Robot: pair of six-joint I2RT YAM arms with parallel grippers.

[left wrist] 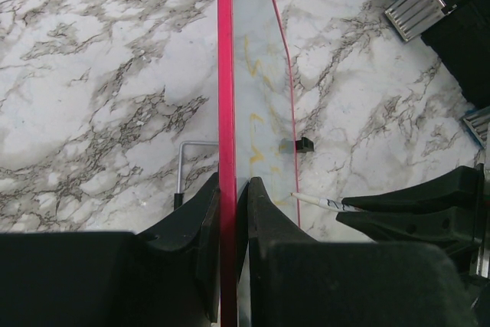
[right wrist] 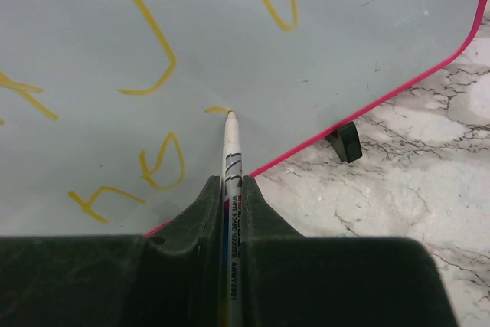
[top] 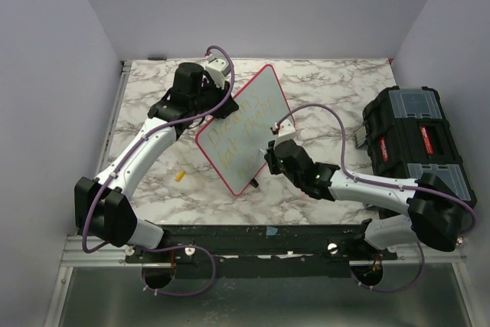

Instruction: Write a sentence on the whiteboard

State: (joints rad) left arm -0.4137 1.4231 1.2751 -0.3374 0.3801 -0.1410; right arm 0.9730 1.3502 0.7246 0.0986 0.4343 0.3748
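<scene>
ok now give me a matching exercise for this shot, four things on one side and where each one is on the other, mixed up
Things
1. whiteboard
2. marker
3. black toolbox
4. small yellow piece

Places
a. loose on the marble table, left of the whiteboard
b. edge pinched in the left gripper
c. in the right gripper, tip at the yellow lettering
d. far right of the table

Pairs: 1-b, 2-c, 3-d, 4-a
</scene>
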